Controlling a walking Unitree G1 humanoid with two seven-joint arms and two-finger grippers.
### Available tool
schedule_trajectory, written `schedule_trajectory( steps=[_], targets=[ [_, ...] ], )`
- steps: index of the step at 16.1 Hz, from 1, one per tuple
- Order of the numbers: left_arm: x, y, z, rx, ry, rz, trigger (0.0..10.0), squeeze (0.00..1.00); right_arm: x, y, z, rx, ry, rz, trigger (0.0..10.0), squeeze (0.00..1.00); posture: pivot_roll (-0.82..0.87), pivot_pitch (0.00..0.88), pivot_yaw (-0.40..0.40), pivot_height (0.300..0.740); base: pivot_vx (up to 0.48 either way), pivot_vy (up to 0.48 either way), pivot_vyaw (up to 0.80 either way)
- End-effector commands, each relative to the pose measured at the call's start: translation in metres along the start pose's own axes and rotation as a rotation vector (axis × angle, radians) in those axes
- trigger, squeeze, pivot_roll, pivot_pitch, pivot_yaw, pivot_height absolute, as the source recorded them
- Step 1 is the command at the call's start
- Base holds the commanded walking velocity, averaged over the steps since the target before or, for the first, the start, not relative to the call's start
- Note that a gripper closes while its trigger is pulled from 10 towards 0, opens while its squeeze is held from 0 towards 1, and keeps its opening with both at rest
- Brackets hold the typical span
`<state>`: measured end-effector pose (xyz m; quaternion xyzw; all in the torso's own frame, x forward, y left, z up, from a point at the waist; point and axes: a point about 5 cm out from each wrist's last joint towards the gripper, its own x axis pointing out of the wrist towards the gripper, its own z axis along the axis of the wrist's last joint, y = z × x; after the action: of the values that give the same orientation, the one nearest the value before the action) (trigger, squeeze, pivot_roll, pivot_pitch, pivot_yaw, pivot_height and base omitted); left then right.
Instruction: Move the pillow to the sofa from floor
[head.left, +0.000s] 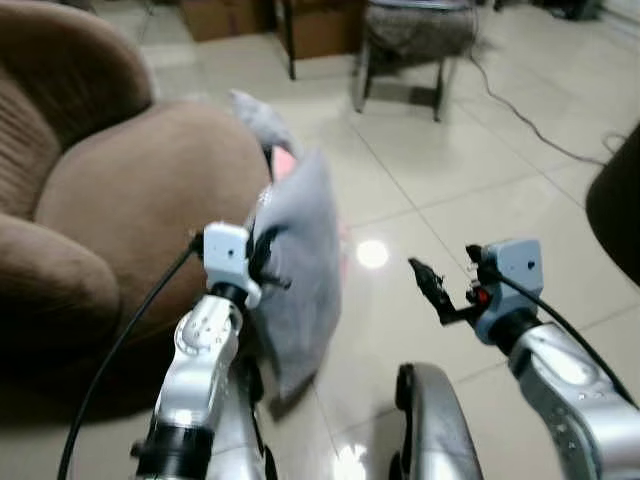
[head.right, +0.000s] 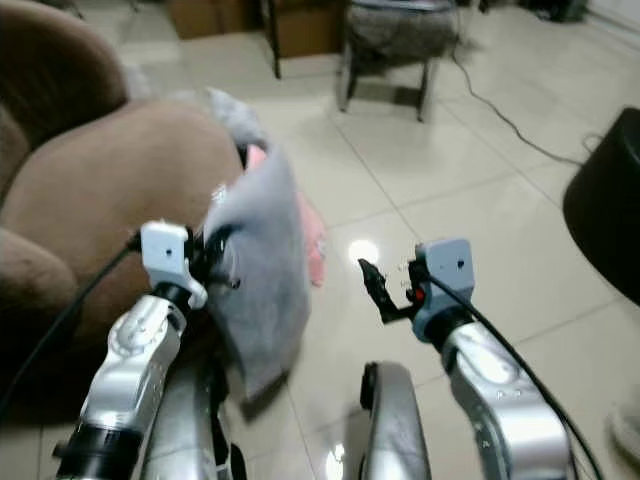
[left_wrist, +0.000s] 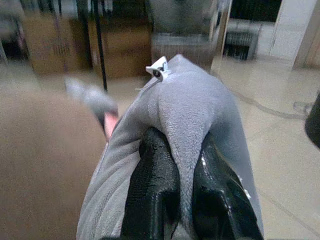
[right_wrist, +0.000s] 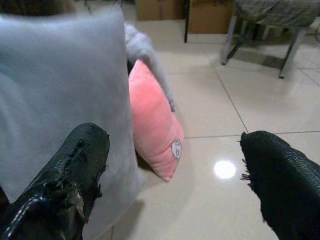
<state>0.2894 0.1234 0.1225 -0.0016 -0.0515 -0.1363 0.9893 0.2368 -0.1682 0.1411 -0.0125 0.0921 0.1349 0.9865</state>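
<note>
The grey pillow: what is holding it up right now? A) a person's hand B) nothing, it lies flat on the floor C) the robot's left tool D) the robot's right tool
C: the left tool has its two black fingers pinched on a fold of the grey pillow, while the right tool is open and apart from it.

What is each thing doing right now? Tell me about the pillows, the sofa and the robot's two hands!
Grey fleece pillow: lifted, hanging upright beside the sofa, pinched at its edge.
Left gripper: shut on the grey pillow.
Right gripper: open, holding nothing, over the floor.
Pink plush pillow: on the tiled floor, leaning behind the grey one.
Brown fabric sofa: no pillow on its seat.
</note>
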Motion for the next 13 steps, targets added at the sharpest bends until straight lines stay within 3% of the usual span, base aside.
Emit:
schedule_trajectory(
  steps=[1, 3, 7, 10, 13],
  targets=[
    [0.002, -0.004, 0.014, 0.036, -0.049, -0.011, 10.0, 0.0, -0.001, 0.001, 0.0, -0.011, -0.003, -0.016, 10.0, 0.0, -0.08, 0.0, 0.049, 0.576, 0.0, 0.0, 0.0],
    [-0.003, -0.002, 0.022, 0.033, -0.035, 0.019, 10.0, 0.0, 0.0, 0.002, -0.003, 0.005, -0.014, -0.044, 10.0, 0.0, -0.08, 0.0, 0.031, 0.601, 0.0, 0.0, 0.0],
    [-0.015, 0.02, 0.025, 0.15, 0.032, 0.18, 10.0, 0.0, 0.014, -0.003, -0.009, 0.038, -0.008, -0.121, 10.0, 0.0, -0.02, 0.0, -0.006, 0.636, 0.0, 0.0, 0.0],
    [-0.021, 0.023, 0.025, 0.155, 0.039, 0.18, 10.0, 0.0, 0.023, -0.001, -0.007, -0.002, -0.011, -0.128, 10.0, 0.0, -0.02, 0.0, -0.006, 0.661, 0.0, 0.0, 0.0],
    [-0.015, 0.023, 0.037, 0.206, 0.019, 0.188, 10.0, 0.0, 0.03, 0.001, 0.001, 0.03, -0.067, -0.132, 10.0, 0.0, 0.01, 0.0, 0.002, 0.696, 0.0, 0.0, 0.0]
  ],
)
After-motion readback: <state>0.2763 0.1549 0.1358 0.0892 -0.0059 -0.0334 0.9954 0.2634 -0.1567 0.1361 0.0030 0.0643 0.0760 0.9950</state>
